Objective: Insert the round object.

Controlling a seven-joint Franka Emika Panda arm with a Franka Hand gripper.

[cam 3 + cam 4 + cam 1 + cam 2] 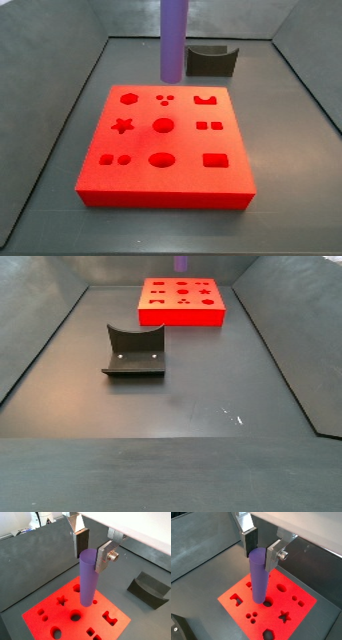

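Note:
My gripper (91, 556) is shut on the top of the round object, a long purple peg (87, 579). The peg hangs upright above the red block (50, 614), and both wrist views show this. In a wrist view the peg (258, 577) has its lower end close to a round hole (268, 604) in the block (298, 614). In a side view the peg (173, 40) hangs over the far edge of the red block (167, 180), clear of its top face. The gripper itself is above that frame. The block's middle round hole (163, 125) is open.
The dark fixture (210, 60) stands on the floor behind the red block, and also shows in a wrist view (150, 588). In a side view the fixture (134, 351) stands well apart from the block (183, 311). Grey sloping walls enclose the floor.

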